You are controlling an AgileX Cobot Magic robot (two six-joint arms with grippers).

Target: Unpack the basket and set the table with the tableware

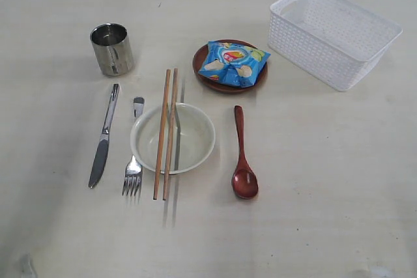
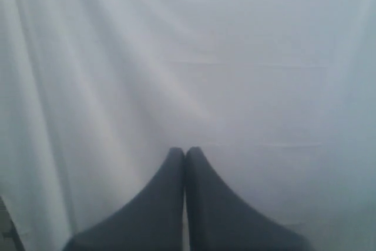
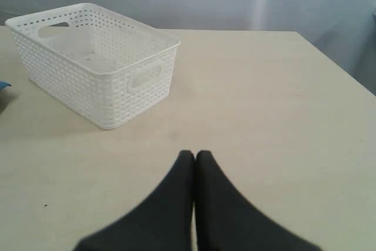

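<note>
Your basket (image 1: pixel 335 34) stands upright at 2 o'clock on the bench (image 1: pixel 326 213), open side up, turned at a slant to the bench edge. The tableware lies outside it, on the bench. The cream bowl (image 1: pixel 195 141) sits near the middle, and the two chopsticks (image 1: pixel 161 135) lie side by side across its rim, pointing from 12 to 6 o'clock. At the bowl's 9 o'clock you have the fork (image 1: pixel 133 177), right against the rim with its tines towards 6. The knife (image 1: pixel 103 138) lies beyond it on the same side, a little apart. At the bowl's 3 o'clock the wooden spoon (image 1: pixel 245 183) lies with its scoop towards 6. The steel cup (image 1: pixel 112 49) stands upright at 10 o'clock. The brown plate (image 1: pixel 198 63) is at 1 o'clock, between bowl and basket, and carries a blue snack packet (image 1: pixel 233 63).

Your left jaws are pressed together, facing a pale grey curtain (image 2: pixel 188 57). Your right jaws are also together, holding nothing, above bare bench, well apart from the basket.
</note>
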